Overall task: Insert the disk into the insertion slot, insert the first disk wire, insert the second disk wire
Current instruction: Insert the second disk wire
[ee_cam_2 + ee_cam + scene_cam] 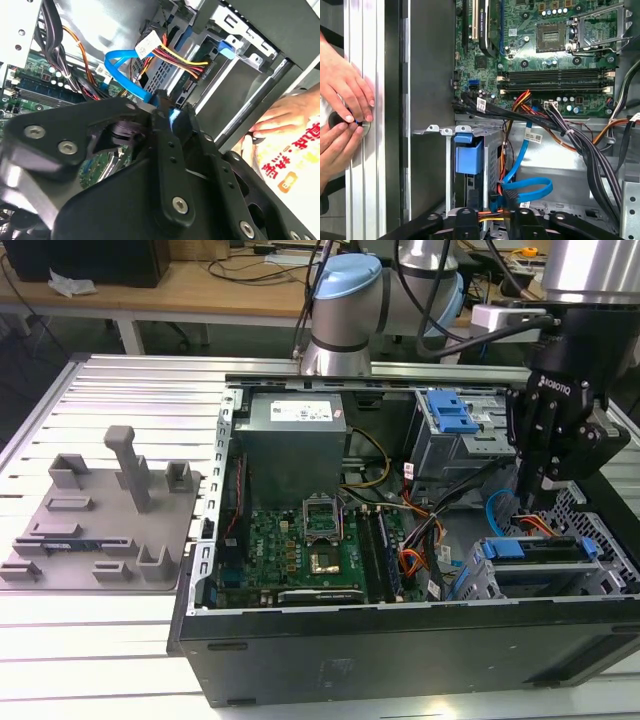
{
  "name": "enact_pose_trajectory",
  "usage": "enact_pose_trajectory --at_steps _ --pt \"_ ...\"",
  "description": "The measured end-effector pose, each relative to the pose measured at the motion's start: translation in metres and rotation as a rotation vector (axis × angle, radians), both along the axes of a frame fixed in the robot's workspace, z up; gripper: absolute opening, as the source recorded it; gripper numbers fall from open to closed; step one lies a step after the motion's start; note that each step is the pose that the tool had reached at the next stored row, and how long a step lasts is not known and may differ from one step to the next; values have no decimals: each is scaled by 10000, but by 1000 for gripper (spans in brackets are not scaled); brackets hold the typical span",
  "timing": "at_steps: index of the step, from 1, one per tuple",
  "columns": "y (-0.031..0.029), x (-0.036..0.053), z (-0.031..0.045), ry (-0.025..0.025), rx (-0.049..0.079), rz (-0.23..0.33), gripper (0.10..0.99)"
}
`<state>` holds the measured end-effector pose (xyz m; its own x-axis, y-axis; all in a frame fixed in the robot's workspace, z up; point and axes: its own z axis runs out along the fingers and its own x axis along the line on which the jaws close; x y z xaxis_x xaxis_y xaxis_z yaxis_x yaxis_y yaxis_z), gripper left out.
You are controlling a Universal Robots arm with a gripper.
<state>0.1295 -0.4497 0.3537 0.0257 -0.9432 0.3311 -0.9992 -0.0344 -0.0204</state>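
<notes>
In the exterior view we see the open computer case (400,630) on the ribbed bench (130,640), with the black gripper (527,502) lowered over the insertion slot (470,585) at the exterior view's right. The disk (535,550) already sits in that cage, its blue carrier edge showing on top. A grey fixture tray (100,520) lies on the bench at the exterior view's left, well apart from the case.

In the first wrist view we find what the exterior view hides: a person's hands (342,115) resting on the bench rail beside the case, and the blue wire (522,160) looping down to the disk's end.

In the second wrist view, the fingers (167,145) stand close together, pinched on the blue wire's connector (173,120), just beside the disk's rear in the slot.
</notes>
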Motion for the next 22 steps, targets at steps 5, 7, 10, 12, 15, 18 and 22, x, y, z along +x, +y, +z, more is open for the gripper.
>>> enact_pose_trajectory --at_steps 5,7,10,12,15,18,22 --pt "1 -6 -20 14 -2 -1 247" --pt "3 -8 -32 14 -4 -1 247" --pt "8 -11 -40 14 -2 -1 235" --pt "11 -11 -41 14 -4 -1 161" --pt "11 -11 -42 14 -3 -1 161" --pt "12 74 -42 102 -2 -3 161" --pt "12 161 -41 235 3 -249 161"
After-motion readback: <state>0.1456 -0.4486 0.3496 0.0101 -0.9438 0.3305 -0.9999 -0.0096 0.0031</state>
